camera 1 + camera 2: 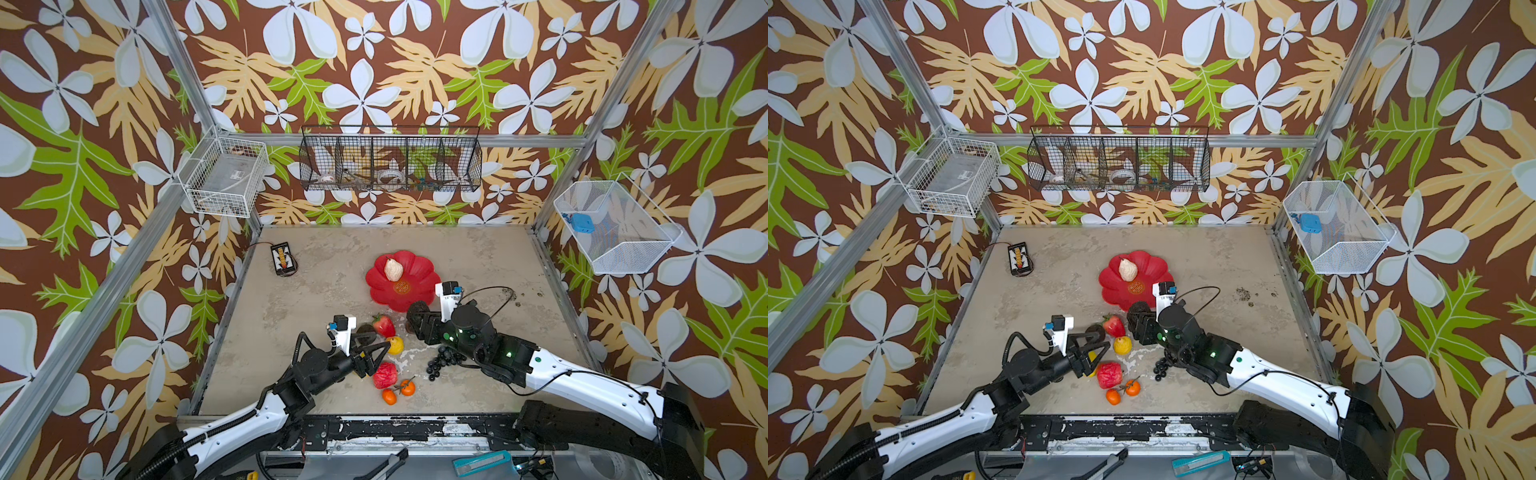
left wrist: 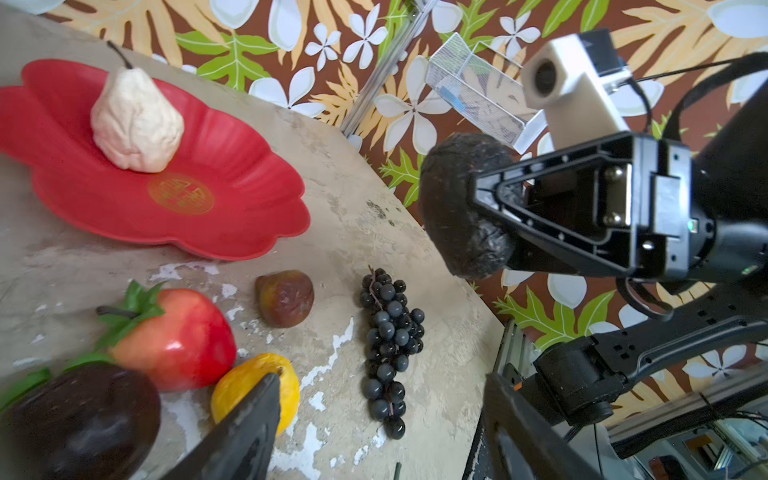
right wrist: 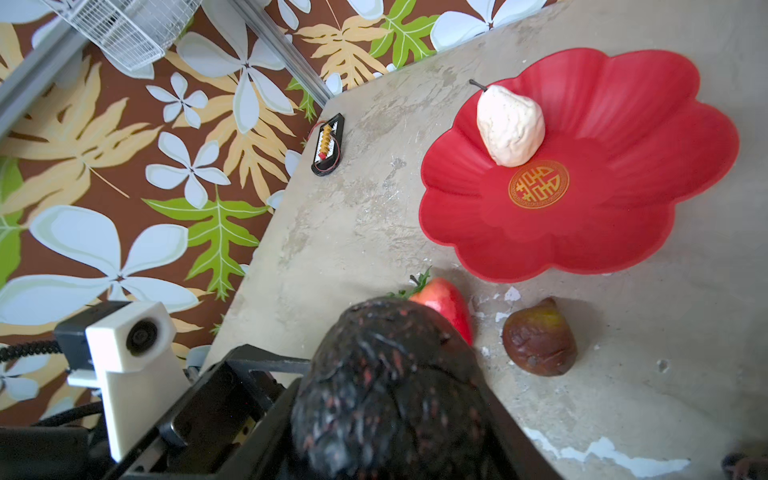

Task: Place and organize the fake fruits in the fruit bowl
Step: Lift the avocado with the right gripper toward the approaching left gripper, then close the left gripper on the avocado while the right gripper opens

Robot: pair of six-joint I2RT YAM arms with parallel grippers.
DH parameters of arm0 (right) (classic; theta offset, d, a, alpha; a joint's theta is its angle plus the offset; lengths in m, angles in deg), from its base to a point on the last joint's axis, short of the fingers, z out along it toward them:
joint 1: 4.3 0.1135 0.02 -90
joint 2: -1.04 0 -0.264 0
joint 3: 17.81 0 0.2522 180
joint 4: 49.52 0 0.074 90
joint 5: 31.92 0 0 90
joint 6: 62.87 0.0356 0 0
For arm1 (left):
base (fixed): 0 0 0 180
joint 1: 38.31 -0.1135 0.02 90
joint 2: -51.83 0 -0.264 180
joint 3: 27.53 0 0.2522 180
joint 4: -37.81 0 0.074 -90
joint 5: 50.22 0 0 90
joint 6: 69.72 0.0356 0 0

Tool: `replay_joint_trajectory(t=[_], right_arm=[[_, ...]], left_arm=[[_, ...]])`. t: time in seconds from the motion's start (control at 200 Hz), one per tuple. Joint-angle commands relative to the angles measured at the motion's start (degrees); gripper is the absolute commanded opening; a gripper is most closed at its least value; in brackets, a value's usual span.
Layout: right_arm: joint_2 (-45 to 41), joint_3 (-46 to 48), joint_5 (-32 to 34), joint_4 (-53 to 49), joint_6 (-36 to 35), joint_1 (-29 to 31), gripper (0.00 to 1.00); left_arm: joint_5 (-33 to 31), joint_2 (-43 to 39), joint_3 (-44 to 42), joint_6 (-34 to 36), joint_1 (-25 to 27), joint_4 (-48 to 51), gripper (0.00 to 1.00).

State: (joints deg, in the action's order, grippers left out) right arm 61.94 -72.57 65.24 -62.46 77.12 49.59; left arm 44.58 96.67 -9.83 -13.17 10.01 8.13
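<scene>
Found pear [image 1: 393,270] in fruit bowl [image 1: 422,293]. Noted strawberry [image 1: 384,325], brown fruit [image 2: 284,298] just off its near rim. Observed right gripper [image 1: 419,316] clamped on avocado [image 1: 417,308] beside that rim; left gripper [image 1: 380,357] spread wide near yellow fruit [image 1: 397,345], seemingly empty.

A black wired board [image 1: 284,259] lies near the far left corner of the table [image 1: 478,257]. On the walls hang a white wire basket [image 1: 226,180], a black divided basket [image 1: 390,160] and a mesh basket [image 1: 615,249] holding a blue box [image 1: 579,222].
</scene>
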Motion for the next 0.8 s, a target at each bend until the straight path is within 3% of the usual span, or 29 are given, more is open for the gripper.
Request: replay_joint_trajectory(t=[0.0, 0.255, 0.48, 0.796], right_arm=[[-1.28, 0.92, -1.59, 4.08, 8.93, -0.01, 0.57], [-3.33, 4.43, -0.5, 7.48, 17.97, 1.95, 0.56], [-2.99, 4.53, 0.76, 8.64, 20.45, 3.59, 0.57], [-2.37, 5.34, 0.51, 10.53, 21.61, 4.92, 0.57]], left_arm=[[-8.16, 2.62, 0.79, 5.74, 4.17, -11.27, 0.77], [-16.69, 11.87, 4.18, 14.59, 12.25, -20.89, 0.78], [-17.53, 18.45, 7.71, 15.78, 13.64, -22.55, 0.82], [-18.05, 22.23, 9.73, 15.96, 13.93, -23.06, 0.8]])
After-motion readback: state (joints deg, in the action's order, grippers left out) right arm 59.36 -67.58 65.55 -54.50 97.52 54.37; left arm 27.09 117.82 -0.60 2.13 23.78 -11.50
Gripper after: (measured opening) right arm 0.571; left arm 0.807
